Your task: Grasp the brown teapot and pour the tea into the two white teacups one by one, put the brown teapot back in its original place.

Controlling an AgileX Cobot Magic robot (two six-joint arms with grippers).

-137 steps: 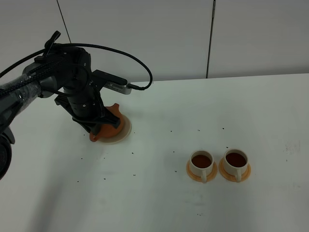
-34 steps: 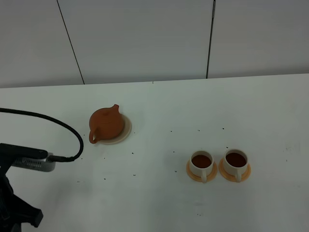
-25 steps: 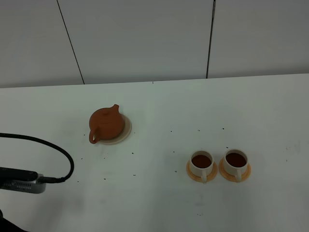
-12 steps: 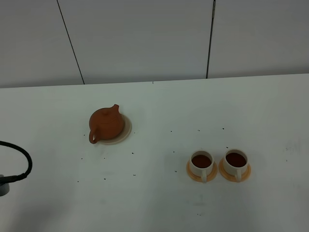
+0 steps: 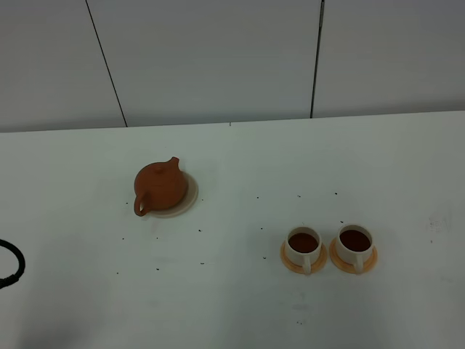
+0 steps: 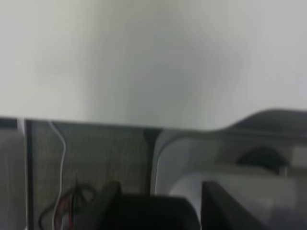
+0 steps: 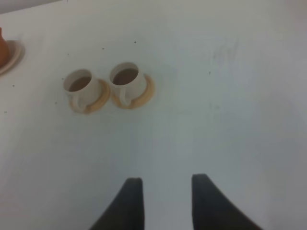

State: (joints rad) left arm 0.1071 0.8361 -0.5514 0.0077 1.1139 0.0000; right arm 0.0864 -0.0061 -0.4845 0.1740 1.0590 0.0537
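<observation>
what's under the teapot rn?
The brown teapot sits on a cream coaster; only the coaster's right and front rim shows. Its centre is covered by the pot, so contact there can't be checked.

left wrist view, blurred throughout. upper half: plain pale white surface [image 6: 144, 57], nothing resting on the part shown. its edge runs across the middle of the picture. beyond the edge: a dim grey-green area with a thin white cable [image 6: 61, 158] hanging down and a tangle of dark and reddish wires [image 6: 72, 203] below it. two dark prongs of the left tool [image 6: 160, 203] sit at the frame's lower margin, a gap showing between them. a light grey rounded housing [image 6: 240, 163] lies alongside; detail too soft to read.
</observation>
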